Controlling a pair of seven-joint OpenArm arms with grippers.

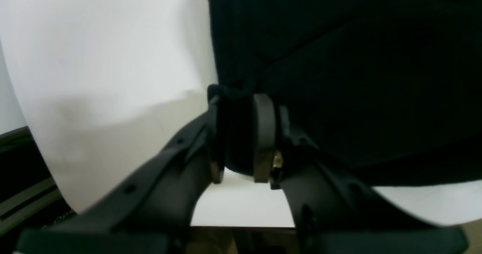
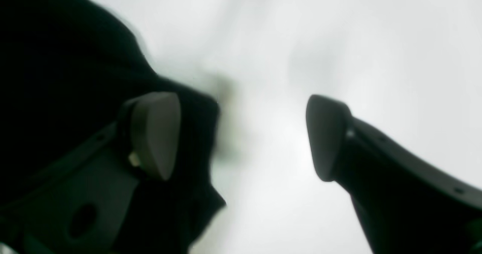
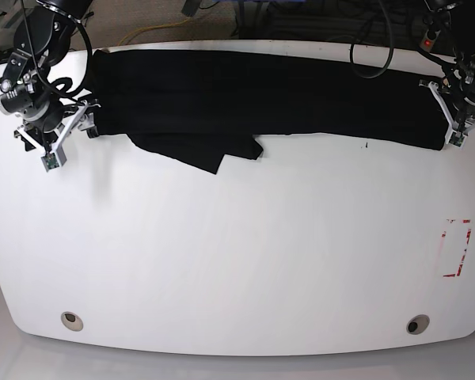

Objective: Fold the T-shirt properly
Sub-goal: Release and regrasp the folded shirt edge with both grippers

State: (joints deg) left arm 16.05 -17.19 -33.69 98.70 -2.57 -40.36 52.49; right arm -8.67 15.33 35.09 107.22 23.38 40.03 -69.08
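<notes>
- White desk (image 3: 237, 261) is filling the base view, rounded corners, two round holes near the front edge, a red marking (image 3: 457, 248) toward one side; cables and dark floor are showing past the far edge.
- Black T-shirt (image 3: 261, 99) is lying along the far edge as a long narrow band, long axis running side to side across the desk, a loose flap (image 3: 214, 150) hanging toward the front near the middle; no print is showing.
- Right claw (image 2: 243, 137) is sitting at the band's end on the base view's left, jaws standing wide apart, holding nothing; cloth is lying beside and under one finger (image 2: 154, 133) only, bare desk under the gap.
- Left claw (image 1: 241, 133) is sitting at the opposite end, jaws narrow with black cloth bunched between them, so it looks pinched on the T-shirt edge.
- Each arm is nearest its own end of the band; the shirt stretches inward from each claw toward desk centre.
- Judgement: the next fold likely calls for both ends gripped, so the right claw needs to close on its corner first; pulling with one end loose could skew the band.
</notes>
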